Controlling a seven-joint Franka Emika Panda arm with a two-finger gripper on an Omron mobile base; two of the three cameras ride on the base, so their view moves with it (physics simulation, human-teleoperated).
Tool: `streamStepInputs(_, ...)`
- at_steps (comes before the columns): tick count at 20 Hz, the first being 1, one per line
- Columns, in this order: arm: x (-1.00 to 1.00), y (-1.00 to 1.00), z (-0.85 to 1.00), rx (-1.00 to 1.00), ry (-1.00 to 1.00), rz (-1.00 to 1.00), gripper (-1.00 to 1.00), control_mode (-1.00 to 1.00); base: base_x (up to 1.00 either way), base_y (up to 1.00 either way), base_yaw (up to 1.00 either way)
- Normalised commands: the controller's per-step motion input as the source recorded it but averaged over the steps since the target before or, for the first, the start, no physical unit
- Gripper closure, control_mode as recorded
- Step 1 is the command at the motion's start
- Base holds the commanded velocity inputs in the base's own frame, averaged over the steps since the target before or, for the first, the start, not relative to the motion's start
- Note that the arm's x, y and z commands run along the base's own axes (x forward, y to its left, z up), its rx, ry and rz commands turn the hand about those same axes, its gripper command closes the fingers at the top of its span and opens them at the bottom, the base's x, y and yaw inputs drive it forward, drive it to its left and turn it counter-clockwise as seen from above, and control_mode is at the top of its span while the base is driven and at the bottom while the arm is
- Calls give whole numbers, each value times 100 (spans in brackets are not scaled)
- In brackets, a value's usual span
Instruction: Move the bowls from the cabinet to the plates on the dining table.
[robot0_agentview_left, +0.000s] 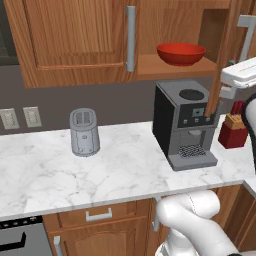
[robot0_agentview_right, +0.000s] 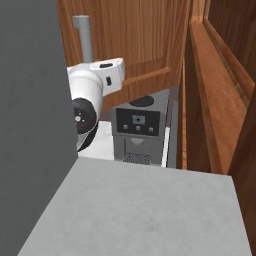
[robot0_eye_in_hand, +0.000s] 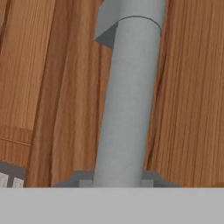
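The red bowl (robot0_agentview_left: 181, 53) sits upright on the cabinet (robot0_agentview_left: 75, 40) shelf, rim up, in the right-hand compartment whose door (robot0_agentview_left: 220, 75) is swung out towards the arm. In the left base view that door is seen almost edge-on, a thin brown strip running from the cabinet top down past the coffee machine (robot0_agentview_left: 184, 125). The left door is shut, its grey bar handle (robot0_agentview_left: 131, 38) standing vertical along the inner edge.

In the hand view the open door's handle (robot0_eye_in_hand: 127, 100) runs as a pale grey cylinder up the middle of the frame, its long axis in line with the wood grain behind it, and its bracket shows at the upper end. The gripper (robot0_eye_in_hand: 119, 180) straddles the lower part of this bar: a dark fingertip (robot0_eye_in_hand: 81, 178) shows on each side of it, pressed in against the handle (no gap is visible between the tips and the bar), so the claw pinches the handle.

From the right base view the door face (robot0_agentview_right: 135, 45) and the top of its handle (robot0_agentview_right: 83, 37) appear beyond the white wrist, with the coffee machine below.

On the marble kitchen counter (robot0_agentview_left: 100, 175) stand a grey toaster (robot0_agentview_left: 84, 132), well to the left of the coffee machine, and a red knife block (robot0_agentview_left: 233, 131) just right of it.
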Motion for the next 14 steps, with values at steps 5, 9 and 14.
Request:
streamStepInputs(5, -39, -21, 9, 0, -5, 0, 100, -100, 0, 0, 0)
streamStepInputs(9, -27, -11, -1, 0, -1, 0, -100, -100, 0, 0, 0)
streamStepInputs(14, -9, 0, -11, -1, 0, 1, -100, -100, 0, 0, 0)
